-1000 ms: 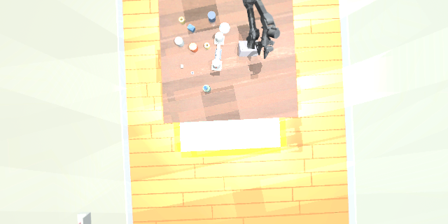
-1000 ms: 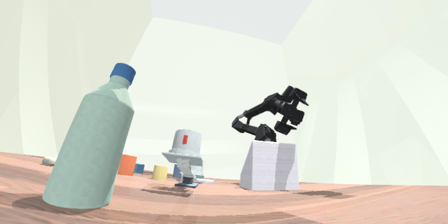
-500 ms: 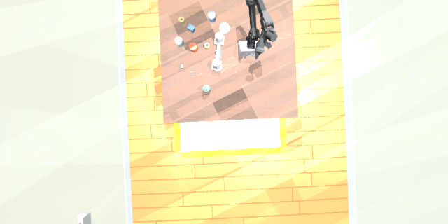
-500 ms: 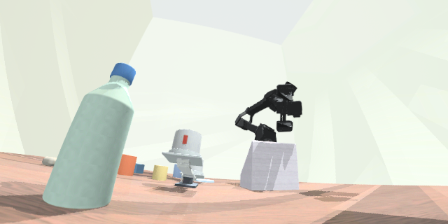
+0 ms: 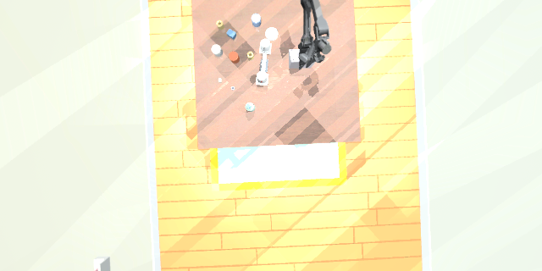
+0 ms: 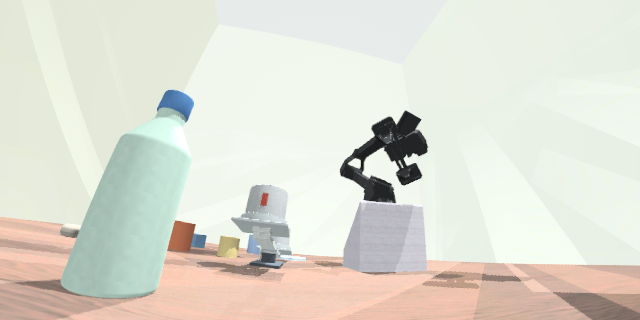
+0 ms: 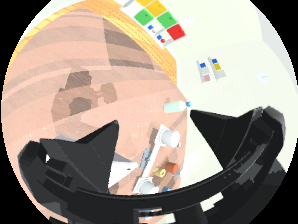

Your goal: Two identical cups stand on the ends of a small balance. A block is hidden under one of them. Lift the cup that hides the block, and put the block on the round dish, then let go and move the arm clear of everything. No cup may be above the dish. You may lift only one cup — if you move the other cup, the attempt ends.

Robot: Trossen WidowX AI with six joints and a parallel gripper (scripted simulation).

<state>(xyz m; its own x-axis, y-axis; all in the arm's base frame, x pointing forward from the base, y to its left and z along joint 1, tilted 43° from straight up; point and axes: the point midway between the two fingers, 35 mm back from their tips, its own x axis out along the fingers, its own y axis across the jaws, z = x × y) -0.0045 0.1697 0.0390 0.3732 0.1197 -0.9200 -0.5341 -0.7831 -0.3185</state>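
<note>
The balance (image 5: 264,63) (image 6: 274,230) (image 7: 151,161) carries one white cup (image 5: 262,77) (image 6: 267,204) (image 7: 170,138) on its near end. The other white cup (image 5: 265,45) (image 7: 146,186) is on its far end. In the exterior view the near end looks higher, the beam slopes down away from that camera, and the far cup is mostly hidden. The near cup has a red mark. The round dish (image 5: 271,33) (image 6: 295,258) lies beside the far end. No block is visible under either cup. My gripper (image 7: 155,118) is open and empty, raised above the arm's pedestal side, away from both cups.
The pale pedestal (image 5: 294,58) (image 6: 385,237) stands right of the balance. A green bottle (image 5: 250,107) (image 6: 130,210) (image 7: 174,107) stands toward the front. An orange cylinder (image 5: 234,57) (image 6: 181,236) (image 7: 171,168), a yellow ring-like piece (image 6: 228,246) and a blue block (image 5: 231,34) lie left of the balance.
</note>
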